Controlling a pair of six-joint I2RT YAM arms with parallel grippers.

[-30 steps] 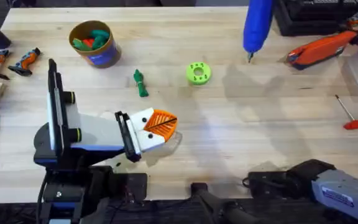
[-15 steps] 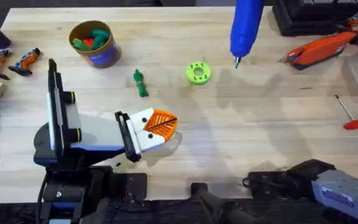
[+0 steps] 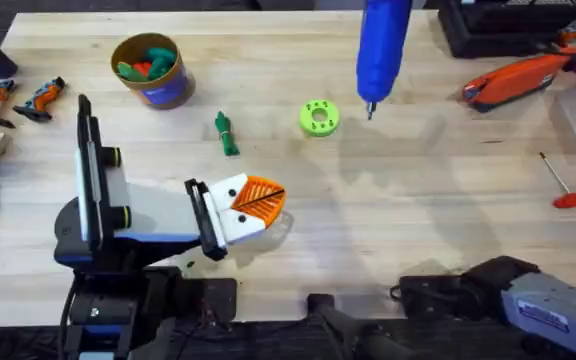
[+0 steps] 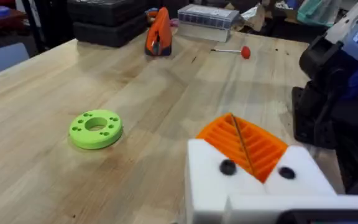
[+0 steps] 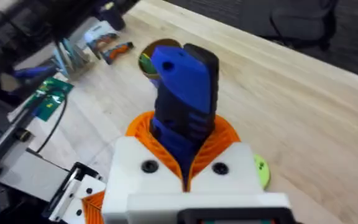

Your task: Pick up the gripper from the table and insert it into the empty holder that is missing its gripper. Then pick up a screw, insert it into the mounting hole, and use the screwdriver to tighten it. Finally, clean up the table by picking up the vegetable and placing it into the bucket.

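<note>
A pale wooden surface [image 3: 418, 210] stretches before us, with black cases and an orange-and-black tool [image 3: 513, 80] along its far right edge and a thin red-handled tool [image 3: 565, 188] lying nearer on the right.

The right hand [image 5: 188, 171], white with orange ribbed pads, is clamped around the chunky blue cylindrical power screwdriver [image 3: 380, 48]. We see the tool hanging tip-down over the far middle of the surface, its short metal tip just beside the lime-green round disc with holes [image 3: 318, 117], on the disc's right.

The left hand [image 3: 253, 208] lies low over the near left of the surface, its white blocks carrying orange ribbed wedges [image 4: 244, 144]; the two pads sit pressed together with only a thin seam between them and nothing held.

The small dark green knobby toy vegetable [image 3: 226, 133] lies on the wood to the left of the disc, apart from it. Farther left and back stands the round tan cardboard bucket with a dark blue label band [image 3: 151, 70], holding green and orange pieces. Small orange-and-black items [image 3: 40, 97] rest at the far left edge.
</note>
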